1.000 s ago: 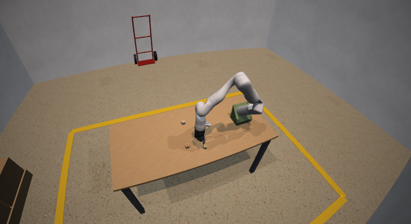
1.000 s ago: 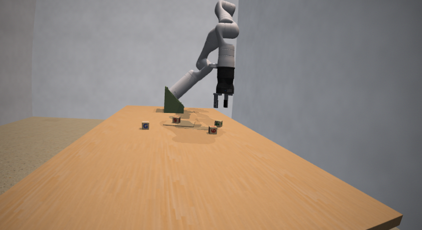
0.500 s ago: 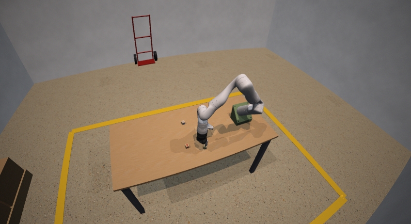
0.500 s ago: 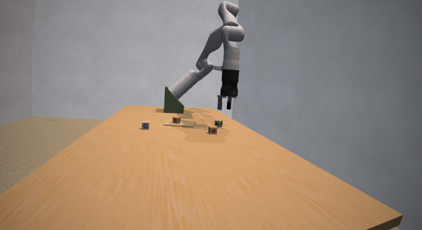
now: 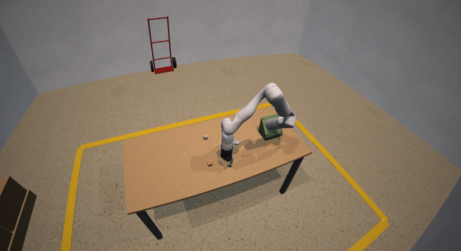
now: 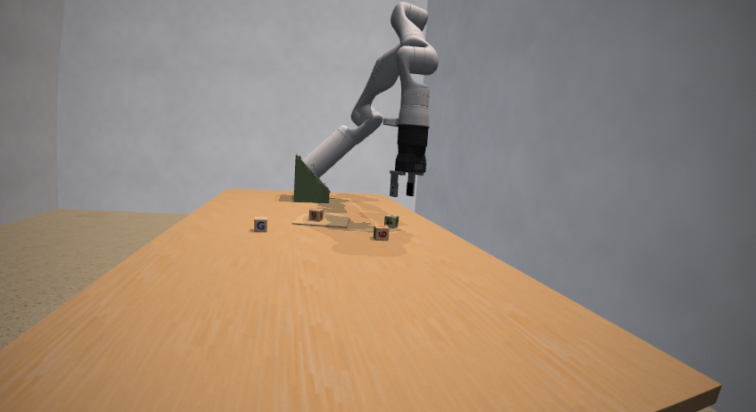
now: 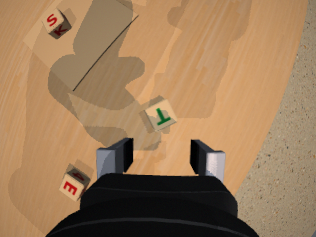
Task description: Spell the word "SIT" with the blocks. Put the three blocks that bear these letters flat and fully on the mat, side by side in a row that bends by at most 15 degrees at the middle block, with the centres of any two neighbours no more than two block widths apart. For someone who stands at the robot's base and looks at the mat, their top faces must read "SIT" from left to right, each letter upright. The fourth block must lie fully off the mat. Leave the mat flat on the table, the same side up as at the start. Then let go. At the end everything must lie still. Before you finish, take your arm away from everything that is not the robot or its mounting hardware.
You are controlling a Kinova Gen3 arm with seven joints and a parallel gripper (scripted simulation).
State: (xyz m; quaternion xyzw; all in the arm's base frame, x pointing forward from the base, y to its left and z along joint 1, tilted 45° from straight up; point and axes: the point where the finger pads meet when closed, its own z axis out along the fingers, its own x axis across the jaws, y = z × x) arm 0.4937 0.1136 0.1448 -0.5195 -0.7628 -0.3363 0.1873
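Note:
My gripper (image 6: 401,193) (image 7: 161,151) is open and empty. It hangs above the table near the T block (image 5: 229,165) (image 6: 390,220) (image 7: 161,115), which lies off the mat. In the wrist view the green T appears just beyond the gap between the fingers. The S block (image 6: 316,215) (image 7: 52,20) lies on the mat (image 6: 339,222) (image 7: 50,55), S up; the arm hides it in the top view. The E block (image 5: 209,163) (image 6: 381,233) (image 7: 71,187) lies off the mat, E up. The I block (image 5: 205,137) (image 6: 260,225) is off the mat; its top is illegible here.
The green base (image 5: 264,131) (image 6: 309,189) stands at the far end of the table (image 5: 155,171) (image 6: 317,329). In the wrist view the table's edge curves down the right side, beyond the T block. The E block is near the T block.

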